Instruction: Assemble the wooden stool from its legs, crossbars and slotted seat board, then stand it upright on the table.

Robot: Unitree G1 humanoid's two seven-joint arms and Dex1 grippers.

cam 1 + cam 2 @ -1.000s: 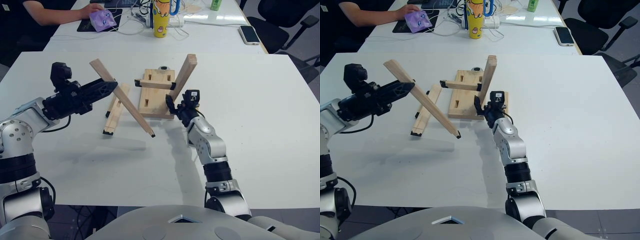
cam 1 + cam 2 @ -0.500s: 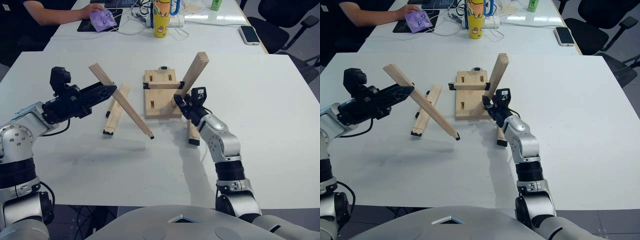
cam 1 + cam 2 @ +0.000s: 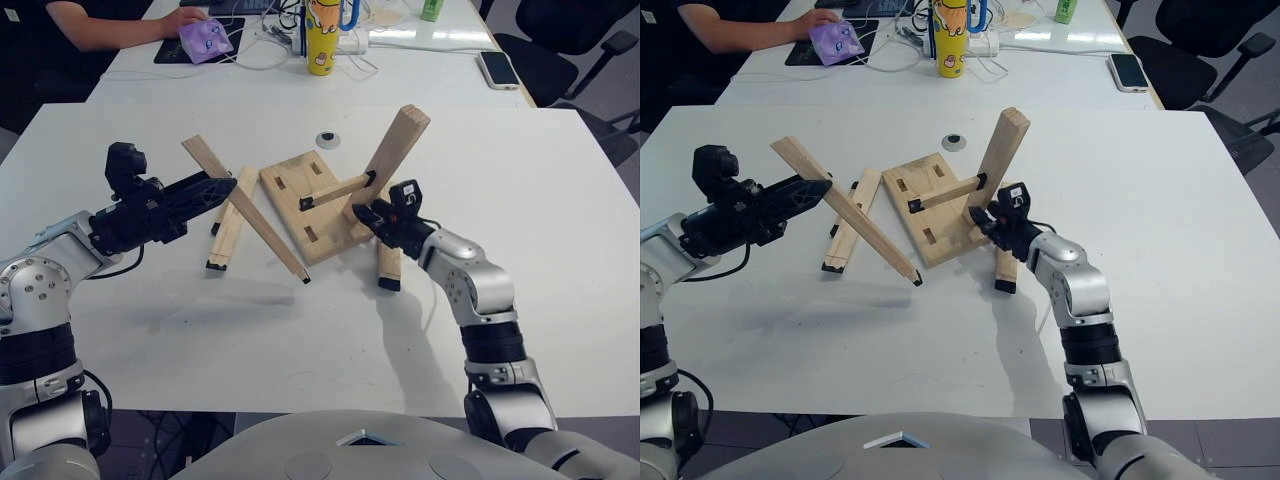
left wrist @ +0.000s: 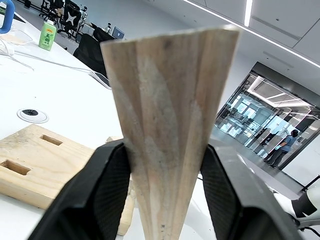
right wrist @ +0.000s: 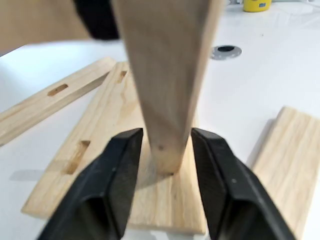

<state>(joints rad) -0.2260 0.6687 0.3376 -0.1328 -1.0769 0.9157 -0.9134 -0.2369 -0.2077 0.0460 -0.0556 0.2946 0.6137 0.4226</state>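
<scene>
Early stage: the right gripper (image 3: pixel 372 212) pinches a leg (image 3: pixel 397 143) tilted on the seat board (image 3: pixel 330 222) at centre, seemingly with a crossbar (image 3: pixel 335 190) attached. The left gripper (image 3: pixel 222 188) clamps a second leg (image 3: pixel 262 228) aloft at left. A third leg (image 3: pixel 230 225) and a fourth leg (image 3: pixel 388 268) lie loose, and nothing stands yet.

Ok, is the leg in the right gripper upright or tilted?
Tilted: the leg leans to the robot's right, lower end at the seat board.
</scene>
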